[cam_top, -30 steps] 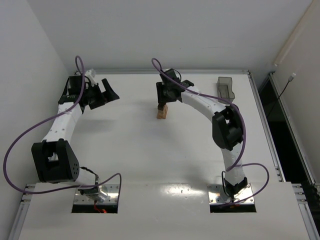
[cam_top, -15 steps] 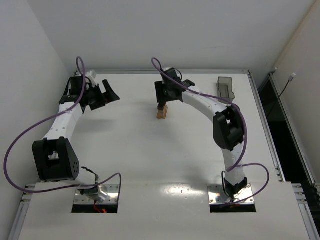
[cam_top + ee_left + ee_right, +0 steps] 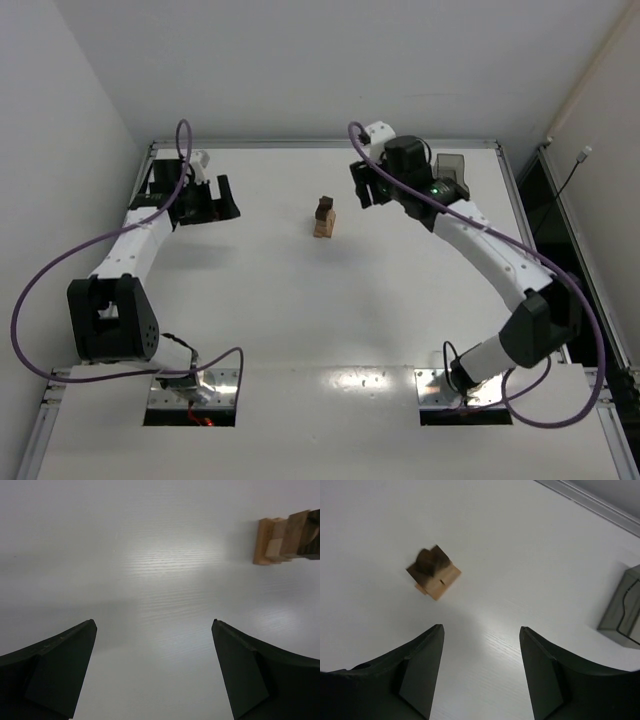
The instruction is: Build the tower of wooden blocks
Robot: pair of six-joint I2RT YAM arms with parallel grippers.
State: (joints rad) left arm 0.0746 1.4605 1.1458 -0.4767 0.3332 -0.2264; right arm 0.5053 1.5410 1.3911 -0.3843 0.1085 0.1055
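The tower (image 3: 323, 217) stands on the surface (image 3: 300, 330), nearer the far edge than the near one and about midway between the left and right edges. The tray (image 3: 452, 173) sits in the far right corner, well apart from the tower. The right pincer (image 3: 360, 188) hangs between the tower and the tray, to the tower's right and not touching it. The left pincer (image 3: 228, 198) hangs toward the far left corner, well to the tower's left.

The top camera looks down from high behind — both wrist cameras, lower, share the tower (image 3: 323, 217).
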